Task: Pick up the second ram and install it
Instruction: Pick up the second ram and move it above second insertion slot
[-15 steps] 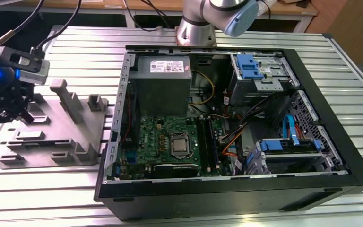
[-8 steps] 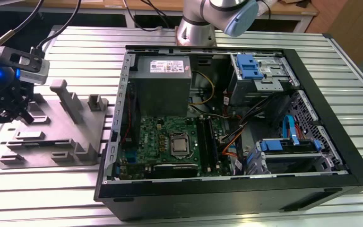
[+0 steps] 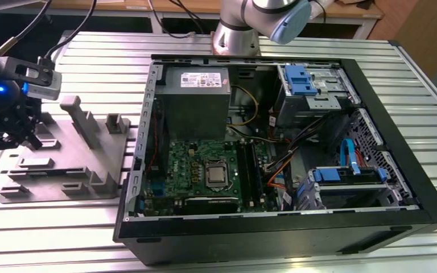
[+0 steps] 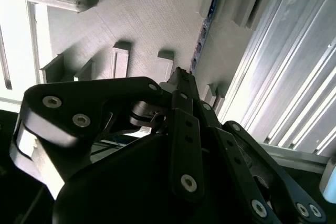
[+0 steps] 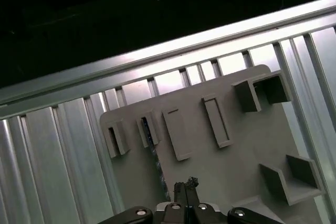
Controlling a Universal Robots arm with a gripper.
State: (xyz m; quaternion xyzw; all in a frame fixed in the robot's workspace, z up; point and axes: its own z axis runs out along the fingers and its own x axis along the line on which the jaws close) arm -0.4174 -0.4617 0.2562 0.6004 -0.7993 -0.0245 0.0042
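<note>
The gripper (image 5: 186, 184) hangs over the grey holder tray (image 3: 89, 170) with its jaws pressed together and nothing between them. The second ram (image 5: 149, 131) stands on edge in a narrow slot of that tray, near the fingertips and not touched. The slot likely holds it upright so its long edges stay reachable. Count: one ram stick in the tray, one gripper, and one open computer case (image 3: 241, 239) beside the tray. The other tray pockets look empty.

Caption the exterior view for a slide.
Gripper poised at the grey fixture tray, beside the open computer case on the slatted metal table.
</note>
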